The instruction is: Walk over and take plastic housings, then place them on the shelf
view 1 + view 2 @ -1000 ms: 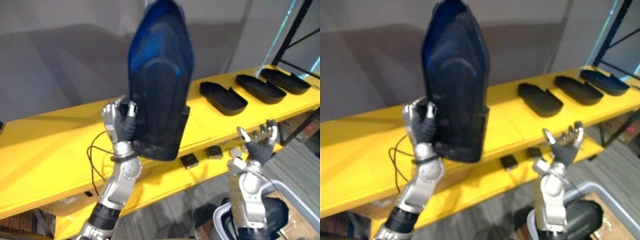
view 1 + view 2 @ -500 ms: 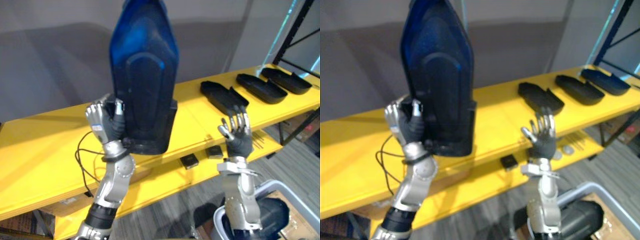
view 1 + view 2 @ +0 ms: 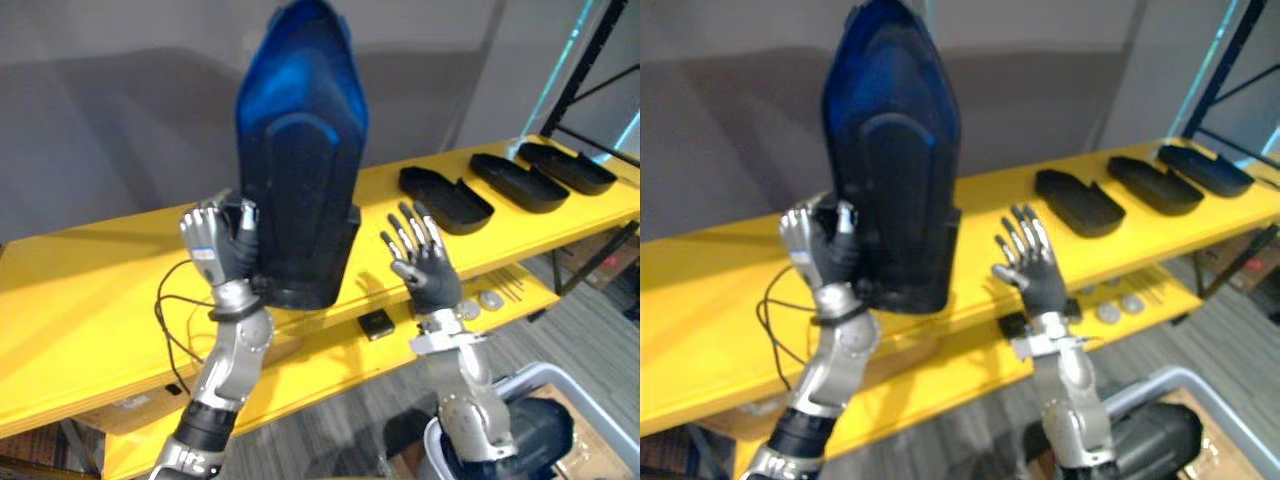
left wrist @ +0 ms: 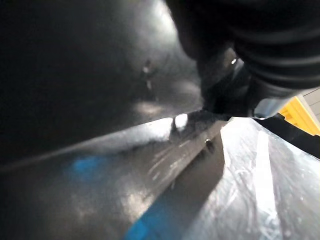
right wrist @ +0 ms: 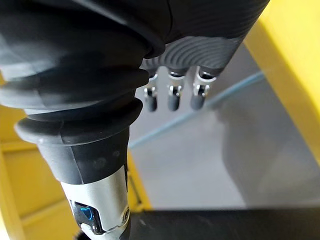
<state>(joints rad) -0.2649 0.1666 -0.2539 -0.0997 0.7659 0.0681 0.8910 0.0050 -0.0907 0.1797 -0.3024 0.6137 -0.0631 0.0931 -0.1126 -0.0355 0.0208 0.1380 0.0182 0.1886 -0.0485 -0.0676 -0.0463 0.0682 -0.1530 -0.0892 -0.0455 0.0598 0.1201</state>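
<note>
The left robot hand (image 3: 215,248) is closed on the large plastic housing (image 3: 300,180). Its fingers and thumb curl round the housing's left edge near the wide lower end. The housing is held upright in the air, pointed end up, in front of the top board of the yellow shelf (image 3: 80,290). Its surface is dark with a blue sheen. In the left wrist view this glossy dark surface lies directly against the hand.

The right robot hand (image 3: 432,282) holds nothing. Its fingers (image 5: 172,100) are straight and spread, and the palm is raised in front of the shelf's top board (clear of the large plastic housing, with a visible gap between them).

Three black housings lie flat on the shelf's top board towards its right end: the first (image 3: 446,197), the second (image 3: 518,180) and the third (image 3: 566,165). They lie side by side, apart from one another.

On the shelf's lower board rest a small black square part (image 3: 377,323) and round grey discs (image 3: 490,299)
</note>
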